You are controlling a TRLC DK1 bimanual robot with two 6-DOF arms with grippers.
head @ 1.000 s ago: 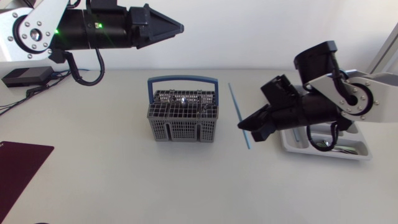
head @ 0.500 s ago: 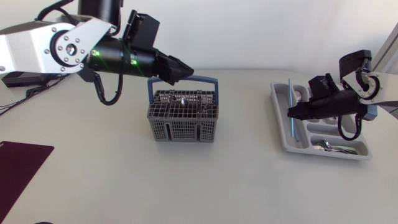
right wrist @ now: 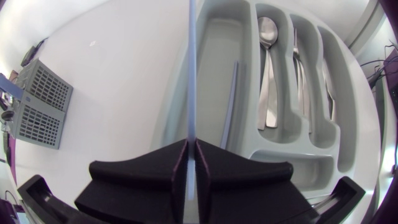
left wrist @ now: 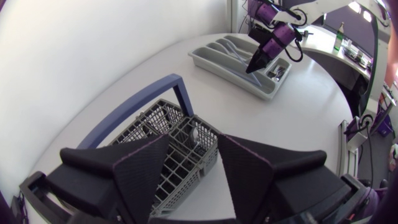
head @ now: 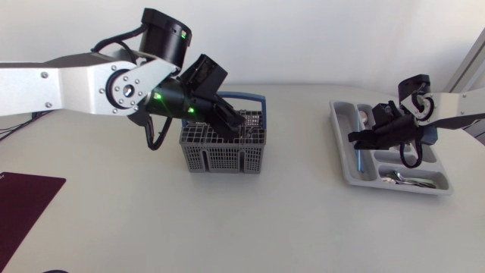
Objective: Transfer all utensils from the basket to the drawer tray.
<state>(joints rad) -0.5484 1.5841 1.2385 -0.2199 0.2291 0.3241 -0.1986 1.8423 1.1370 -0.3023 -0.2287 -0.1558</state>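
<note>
The left gripper (head: pixel 236 126) hangs low over the grey cutlery basket (head: pixel 221 155) with its fingers spread. From its wrist view, the gap between them (left wrist: pixel 193 146) looks down on a metal utensil (left wrist: pixel 196 133) standing in one of the basket's (left wrist: pixel 152 121) cells.

Across the table, the right gripper (head: pixel 355 139) is over the drawer tray (head: pixel 341 114), pinching a thin blue stick (right wrist: pixel 191 74) tightly. The stick stretches out over the tray's (right wrist: pixel 367 149) outermost long compartment, where a second blue stick (right wrist: pixel 230 99) lies. A spoon and a fork rest in the next compartments.
</note>
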